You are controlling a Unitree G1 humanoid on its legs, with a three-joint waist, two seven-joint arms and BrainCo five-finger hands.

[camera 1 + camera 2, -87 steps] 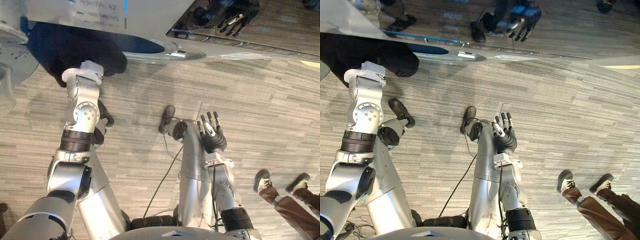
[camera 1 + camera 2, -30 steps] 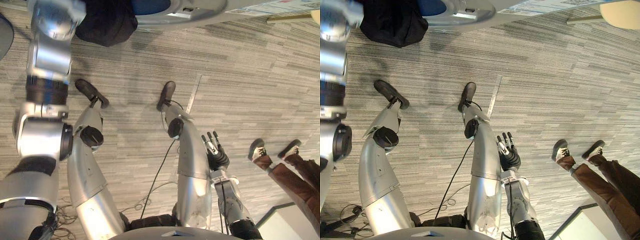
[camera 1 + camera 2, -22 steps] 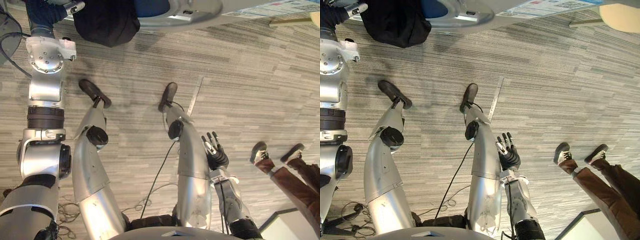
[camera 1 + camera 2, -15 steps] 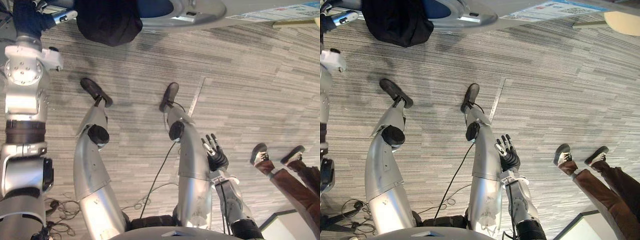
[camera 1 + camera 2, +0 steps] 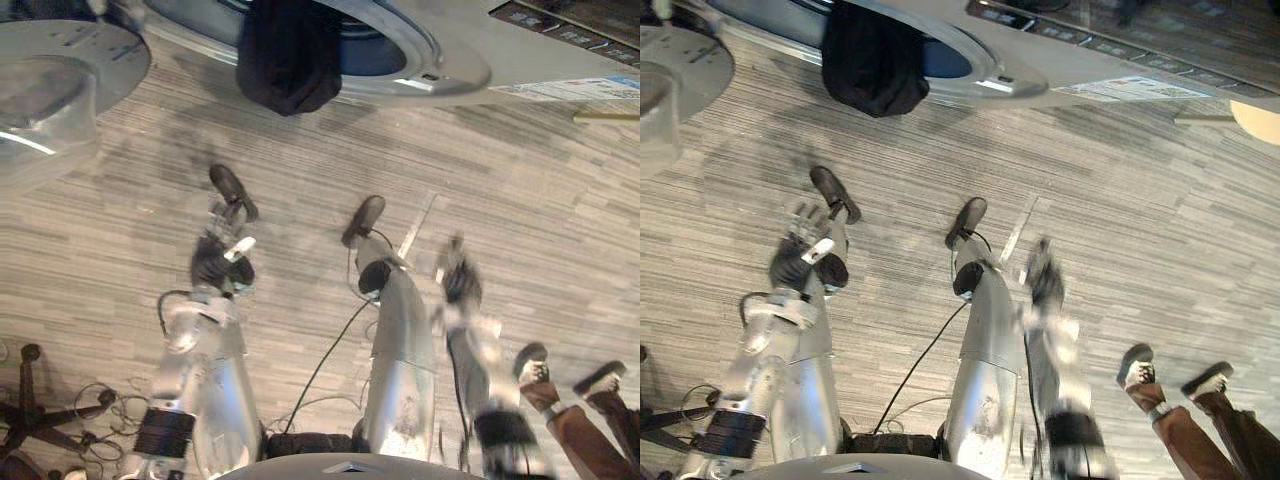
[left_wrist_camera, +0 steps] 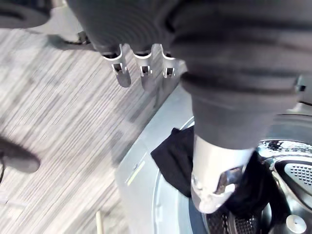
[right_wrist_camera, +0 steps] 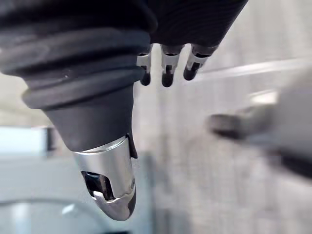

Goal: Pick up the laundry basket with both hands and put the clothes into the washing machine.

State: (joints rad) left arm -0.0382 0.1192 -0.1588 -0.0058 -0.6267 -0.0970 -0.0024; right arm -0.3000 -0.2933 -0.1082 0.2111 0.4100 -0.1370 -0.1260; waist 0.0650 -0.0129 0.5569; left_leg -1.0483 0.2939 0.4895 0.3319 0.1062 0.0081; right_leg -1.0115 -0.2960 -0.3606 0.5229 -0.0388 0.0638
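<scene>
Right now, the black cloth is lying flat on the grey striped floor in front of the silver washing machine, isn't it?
No. The black cloth is not lying flat on the grey striped floor. It hangs down over the rim of the round opening of the silver washing machine. The left eye view shows this.

Both eye views look steeply down from the head, sharing the floor (image 5: 520,180) and washing machine (image 5: 455,65); wrist views look closely past the left hand (image 6: 142,66) and right hand (image 7: 166,66).
</scene>
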